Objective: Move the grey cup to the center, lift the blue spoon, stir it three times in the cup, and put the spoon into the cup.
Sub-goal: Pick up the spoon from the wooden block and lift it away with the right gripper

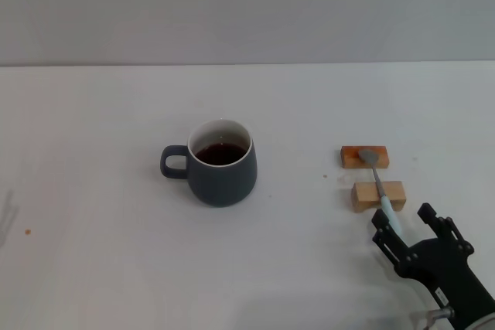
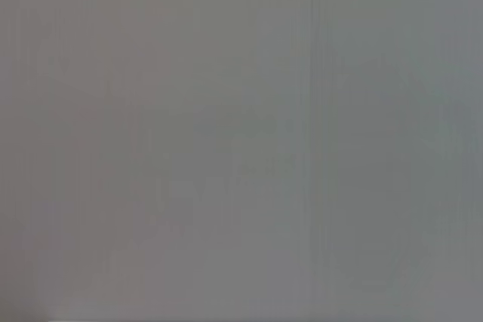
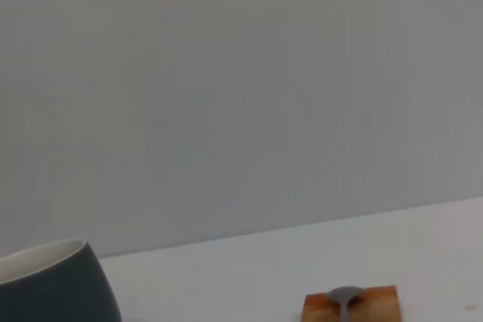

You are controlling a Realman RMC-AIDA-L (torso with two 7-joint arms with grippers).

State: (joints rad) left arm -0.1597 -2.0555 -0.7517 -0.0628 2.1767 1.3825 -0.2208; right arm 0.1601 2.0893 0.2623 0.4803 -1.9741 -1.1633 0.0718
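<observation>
Slate-grey cup, white inside, holding dark brown liquid, upright near the middle of the white table, loop handle toward the robot's left. Spoon, grey metal bowl and neck with pale blue handle, lying well to the right of the cup across two wooden blocks: the bowl rests on the far, darker block, the neck crosses the near, paler block, and the handle runs out toward the robot. Right gripper, black, low at the near right of the table, fingers spread apart on either side of the handle's end, not closed on it; whether a finger touches the handle cannot be told. In the right wrist view the cup's rim and dark wall show at one edge, and the far block with the spoon bowl on it shows against the table, a plain grey wall behind. Left gripper out of sight in every view; the left wrist view shows only a flat grey field.
</observation>
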